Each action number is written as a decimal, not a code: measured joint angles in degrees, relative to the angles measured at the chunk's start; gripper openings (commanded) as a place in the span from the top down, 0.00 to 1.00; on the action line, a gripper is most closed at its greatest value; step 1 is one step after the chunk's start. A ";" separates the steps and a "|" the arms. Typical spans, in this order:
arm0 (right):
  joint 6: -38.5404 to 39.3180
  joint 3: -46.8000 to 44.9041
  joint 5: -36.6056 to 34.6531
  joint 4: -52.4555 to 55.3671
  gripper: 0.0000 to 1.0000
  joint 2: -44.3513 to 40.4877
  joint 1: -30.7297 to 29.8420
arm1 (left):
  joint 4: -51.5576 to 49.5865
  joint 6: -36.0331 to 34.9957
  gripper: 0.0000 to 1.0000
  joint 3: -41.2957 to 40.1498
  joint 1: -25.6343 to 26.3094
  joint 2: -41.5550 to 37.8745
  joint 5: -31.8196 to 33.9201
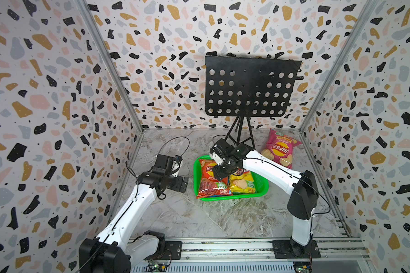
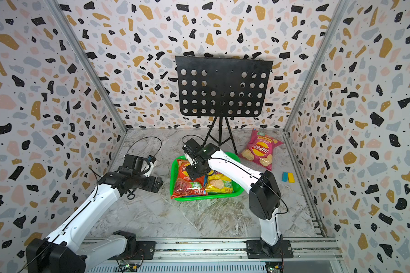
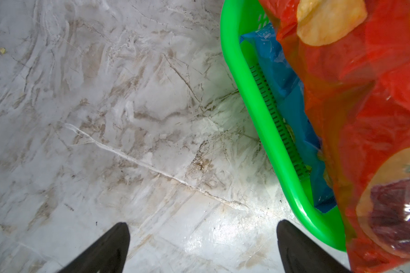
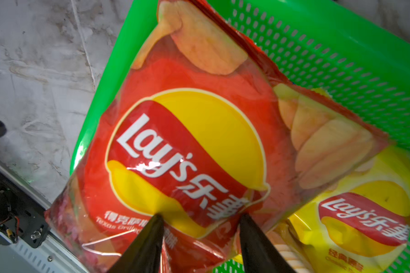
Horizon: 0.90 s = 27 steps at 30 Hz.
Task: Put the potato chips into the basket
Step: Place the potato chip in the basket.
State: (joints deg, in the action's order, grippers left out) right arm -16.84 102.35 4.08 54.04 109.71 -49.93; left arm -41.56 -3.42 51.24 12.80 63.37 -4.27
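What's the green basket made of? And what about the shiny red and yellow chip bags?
The green basket looks like smooth moulded plastic: even bright colour, glossy rounded rim, rows of small holes. The red chip bag and the yellow chip bag look like thin glossy plastic film, maybe foil-lined: they crinkle, puff up and show white glints.

Top views look down; wrist views hug basket (image 3: 234, 59).

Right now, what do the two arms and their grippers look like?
The left arm and right arm match: white shells, black joint housings, black bases on a silver rail. Thin black cables run along the links and loop near the wrists. The left gripper and right gripper are black, with tapering, round-tipped jaws.
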 measured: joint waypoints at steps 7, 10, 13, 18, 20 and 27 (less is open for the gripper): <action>0.46 -0.70 -1.29 -0.09 0.33 -0.31 -0.68 | 0.11 0.00 0.00 0.00 0.00 0.00 0.35; 0.83 -0.70 -2.56 0.37 0.22 -1.53 -0.72 | 0.11 0.00 0.00 0.00 0.00 0.00 0.37; 1.07 -0.57 -3.85 1.36 0.13 -4.24 -0.70 | 0.11 0.00 0.00 0.00 0.00 0.00 0.37; 0.76 -0.48 -5.35 2.14 0.12 -13.46 0.96 | 0.11 0.00 0.00 0.00 0.00 0.00 0.37; 0.22 -1.20 -5.68 1.90 0.13 -17.86 3.23 | 0.11 0.00 0.00 0.00 0.00 0.00 0.37; -3.37 -13.53 -7.06 1.84 0.15 -30.88 22.49 | 0.11 0.00 0.00 0.00 0.00 0.00 0.39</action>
State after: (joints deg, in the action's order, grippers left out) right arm -20.21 88.82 -2.98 55.88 78.83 -27.44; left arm -41.45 -3.42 51.24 12.80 63.37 -3.88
